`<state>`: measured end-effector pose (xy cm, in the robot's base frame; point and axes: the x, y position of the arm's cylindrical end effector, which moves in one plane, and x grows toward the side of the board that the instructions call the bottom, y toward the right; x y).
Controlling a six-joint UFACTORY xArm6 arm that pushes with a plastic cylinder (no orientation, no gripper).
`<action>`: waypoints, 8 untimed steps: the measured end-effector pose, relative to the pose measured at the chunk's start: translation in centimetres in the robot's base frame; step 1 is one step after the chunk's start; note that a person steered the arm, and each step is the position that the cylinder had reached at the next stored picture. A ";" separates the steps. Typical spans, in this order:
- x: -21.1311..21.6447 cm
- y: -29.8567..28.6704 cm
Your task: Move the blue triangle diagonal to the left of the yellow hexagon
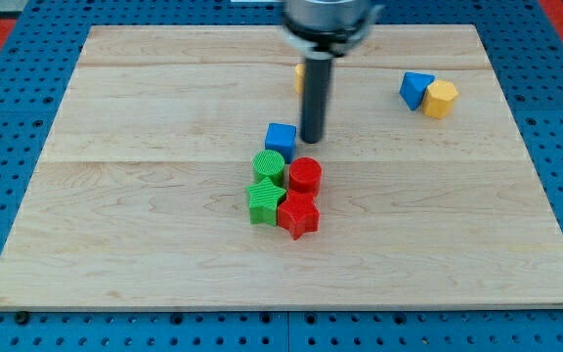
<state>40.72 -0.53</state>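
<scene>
The blue triangle point(415, 89) lies near the view's top right, touching the left side of the yellow hexagon point(441, 99). My tip point(312, 140) rests on the board near the middle, far to the view's left of both. It stands just right of a blue cube point(281, 139) and just above a red cylinder point(305, 174).
A cluster sits below my tip: a green cylinder point(269, 165), a green star point(264, 200), the red cylinder and a red star point(299, 215). A yellow block point(299, 77) shows partly behind the rod. The wooden board point(164, 225) lies on a blue pegboard.
</scene>
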 end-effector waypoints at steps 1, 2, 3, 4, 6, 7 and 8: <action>-0.2 -9.7; -0.2 -14.4; -2.7 -10.7; -4.4 -1.5; -9.8 12.4; -13.8 16.0; -13.3 21.7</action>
<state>27.41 21.15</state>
